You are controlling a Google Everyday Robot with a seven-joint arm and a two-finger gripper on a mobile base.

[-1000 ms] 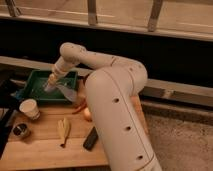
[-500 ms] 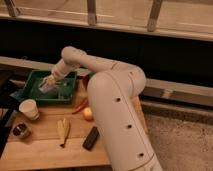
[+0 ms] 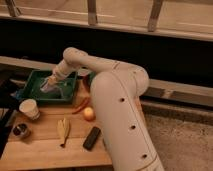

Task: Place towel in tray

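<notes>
The green tray (image 3: 32, 96) stands at the back left of the wooden table (image 3: 45, 150). My gripper (image 3: 50, 84) reaches down into the tray from the right, at the end of the white arm. It is part open at the pale towel (image 3: 48, 90), which rests low inside the tray, left of the tray's middle. The towel's lower edge blends with the tray floor.
In front of the tray are a white cup (image 3: 30, 109), a small dark can (image 3: 20, 131), a banana (image 3: 62, 131), a red pepper (image 3: 81, 105), an orange fruit (image 3: 89, 114) and a black block (image 3: 91, 138). The arm's large white body (image 3: 120, 115) covers the table's right side.
The gripper has opened part way and has hardly moved. The towel now sits low in the tray instead of hanging over the rim.
</notes>
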